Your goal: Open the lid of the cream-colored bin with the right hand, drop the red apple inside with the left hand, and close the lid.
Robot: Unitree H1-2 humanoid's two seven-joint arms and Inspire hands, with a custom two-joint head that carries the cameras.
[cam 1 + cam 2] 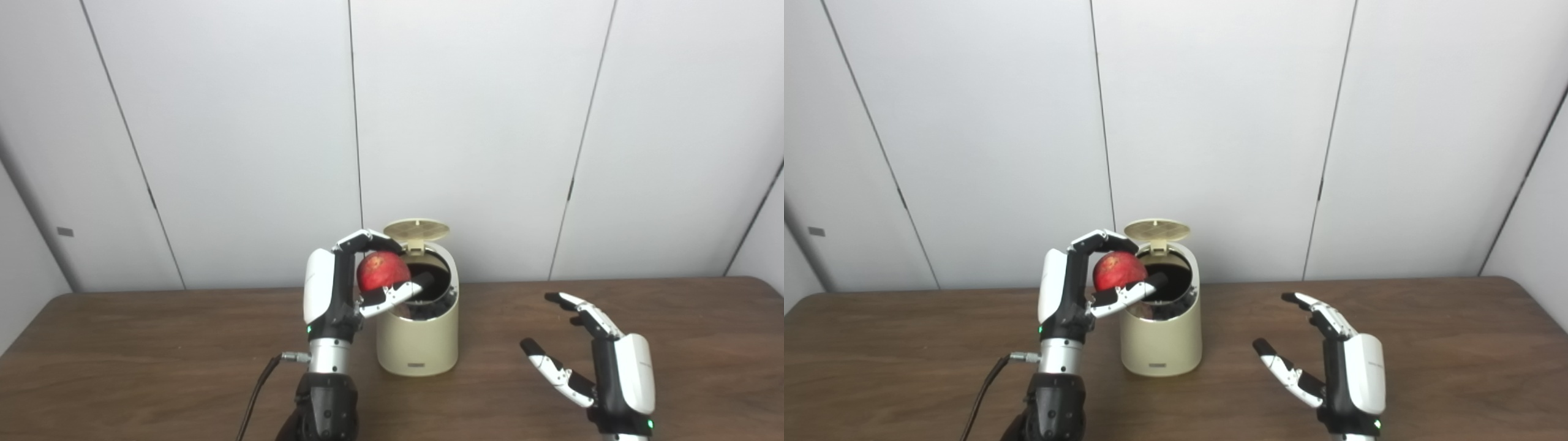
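The cream-colored bin (418,343) stands on the brown table (153,355), its round lid (416,229) flipped up at the back and the dark inside showing. My left hand (343,285) is shut on the red apple (381,271) and holds it at the bin's left rim, just above the opening. My right hand (597,358) is open and empty, hovering above the table to the right of the bin, palm facing left. The same scene shows in the right eye view, with the apple (1118,271) beside the bin (1162,334).
A black cable (257,386) runs from my left wrist down to the picture's bottom edge. White wall panels (465,122) stand behind the table's back edge.
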